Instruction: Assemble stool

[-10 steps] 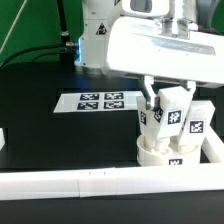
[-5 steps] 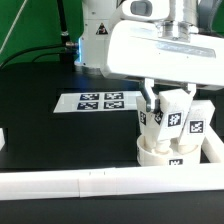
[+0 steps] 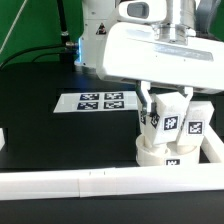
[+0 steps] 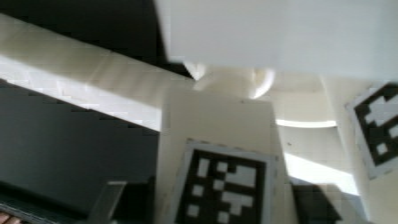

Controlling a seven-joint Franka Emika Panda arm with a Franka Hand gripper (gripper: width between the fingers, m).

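We found the seat disc [image 3: 165, 153] lying flat on the black table [image 3: 60, 135], toward the exterior view's right, tucked into the corner formed by the long white rail [image 3: 90, 182] along the near edge and the shorter rail [image 3: 213, 148] running back on the right. A marker tag faced the camera on the disc's rim. Several legs stood upright on the disc: one tagged leg [image 3: 151, 119] on its left side, another tagged leg [image 3: 194, 124] on its right side, and between them the leg [image 3: 170, 115] that the gripper [image 3: 166, 97] held. That middle leg stood upright with its lower end at the disc; we could not tell how deep it sat in a recess.

The gripper's fingers were drawn in narrow, clamped on the upper part of the middle leg, a dark finger [image 3: 145, 100] showing on the left of it. In the wrist view the held leg [image 4: 222, 150] filled the centre with its tag facing the camera, and a neighbouring tagged leg [image 4: 377, 118] showed at the edge.

The arm came down from above, its wrist tilted well off straight down and its broad white housing [image 3: 150, 50] hanging over the stool.

Well apart, toward the exterior view's left, the marker board [image 3: 98, 100] lay flat on the table.
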